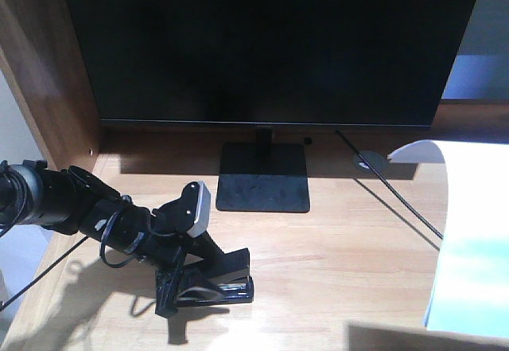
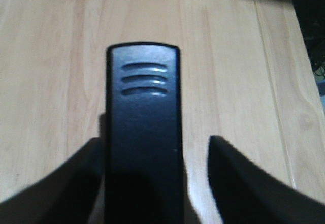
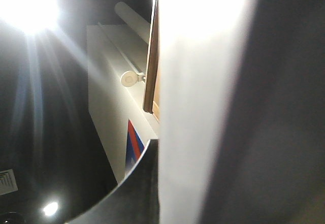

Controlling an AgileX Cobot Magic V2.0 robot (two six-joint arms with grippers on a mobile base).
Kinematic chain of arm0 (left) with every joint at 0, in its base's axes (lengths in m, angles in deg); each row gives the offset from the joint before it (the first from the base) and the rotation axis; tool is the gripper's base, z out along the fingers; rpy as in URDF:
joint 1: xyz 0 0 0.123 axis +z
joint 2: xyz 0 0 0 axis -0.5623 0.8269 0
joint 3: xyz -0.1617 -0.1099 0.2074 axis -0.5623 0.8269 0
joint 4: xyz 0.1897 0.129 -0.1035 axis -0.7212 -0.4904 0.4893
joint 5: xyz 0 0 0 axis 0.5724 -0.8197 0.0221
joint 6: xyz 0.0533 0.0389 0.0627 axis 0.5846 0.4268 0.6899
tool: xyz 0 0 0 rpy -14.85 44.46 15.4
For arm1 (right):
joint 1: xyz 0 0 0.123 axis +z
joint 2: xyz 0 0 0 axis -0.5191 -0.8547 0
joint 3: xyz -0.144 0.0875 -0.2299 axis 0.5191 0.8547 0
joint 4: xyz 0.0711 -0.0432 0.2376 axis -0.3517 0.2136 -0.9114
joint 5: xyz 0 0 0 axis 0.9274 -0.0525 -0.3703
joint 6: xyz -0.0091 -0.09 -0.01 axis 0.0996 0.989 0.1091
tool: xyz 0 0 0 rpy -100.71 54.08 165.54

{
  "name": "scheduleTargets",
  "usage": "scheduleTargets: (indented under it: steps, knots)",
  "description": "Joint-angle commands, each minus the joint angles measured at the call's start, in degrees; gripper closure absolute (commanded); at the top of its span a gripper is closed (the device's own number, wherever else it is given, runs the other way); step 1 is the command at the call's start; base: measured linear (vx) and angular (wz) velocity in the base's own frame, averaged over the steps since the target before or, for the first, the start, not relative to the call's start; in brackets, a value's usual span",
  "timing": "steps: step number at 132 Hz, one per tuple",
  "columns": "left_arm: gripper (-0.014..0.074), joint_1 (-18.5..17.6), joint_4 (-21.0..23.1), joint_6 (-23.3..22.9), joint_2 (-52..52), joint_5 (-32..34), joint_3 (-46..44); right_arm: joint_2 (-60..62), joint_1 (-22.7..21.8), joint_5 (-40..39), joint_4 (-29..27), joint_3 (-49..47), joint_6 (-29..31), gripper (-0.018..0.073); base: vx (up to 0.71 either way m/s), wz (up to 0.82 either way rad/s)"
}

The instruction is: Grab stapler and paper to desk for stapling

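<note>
Black stapler (image 2: 143, 132), white paper (image 1: 477, 239), pale grained wooden desk (image 1: 342, 239).

No words, brands or numbers can be read in any view. A tiny mark at the middle of the monitor's (image 1: 270, 40) lower edge is illegible. The stapler's (image 2: 143, 127) top shows only three moulded ridges.

A switched-off black monitor (image 1: 270, 44) stands on its flat square base (image 1: 263, 177) — a thin black cable (image 1: 390, 185) trails from behind it, and a wooden side panel (image 1: 48, 72) rises at left.
</note>
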Motion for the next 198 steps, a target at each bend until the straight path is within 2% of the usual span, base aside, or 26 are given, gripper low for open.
scheduleTargets:
  steps: [1,16,24,41,59,85,129,180,198]
  knots:
    - [0.0035,-0.21,1.93,-2.08,-2.88,-2.68,-1.36,-0.67,-0.37,-1.92,0.25,-1.43,0.19,0.0561,0.0,0.0]
    - [-0.0062,-0.21,2.04,-7.68,-2.93,-1.58,-1.36,-0.67,-0.37,-1.92,0.25,-1.43,0.19,0.0561,0.0,0.0]
    - [-0.009,-0.21,2.04,-9.08,-2.93,-1.34,-1.36,-0.67,-0.37,-1.92,0.25,-1.43,0.19,0.0561,0.0,0.0]
    - [-0.0098,-0.21,1.64,-9.82,-4.13,-1.36,-1.36,-0.67,-0.37,-1.92,0.25,-1.43,0.19,0.0561,0.0,0.0]
    - [-0.007,-0.21,1.58,-9.82,-6.81,-0.76,-1.36,-0.67,-0.37,-1.92,0.25,-1.43,0.19,0.0561,0.0,0.0]
    - [0.0036,-0.21,1.56,-9.82,-11.1,-0.44,-1.36,-0.67,-0.37,-1.92,0.25,-1.43,0.19,0.0561,0.0,0.0]
    - [0.0286,-0.21,1.69,-9.82,-15.98,-0.87,-1.36,-0.67,-0.37,-2.06,0.25,-1.43,0.19,0.0561,0.0,0.0]
    - [0.0594,-0.21,1.69,-9.82,-16.11,-7.52,-1.36,-0.67,-0.37,-2.06,0.25,-1.43,0.19,0.0561,0.0,0.0]
    - [0.0604,-0.21,1.69,-9.82,-16.11,-7.62,-1.36,-0.67,-0.37,-2.06,0.25,-1.43,0.19,0.0561,0.0,0.0]
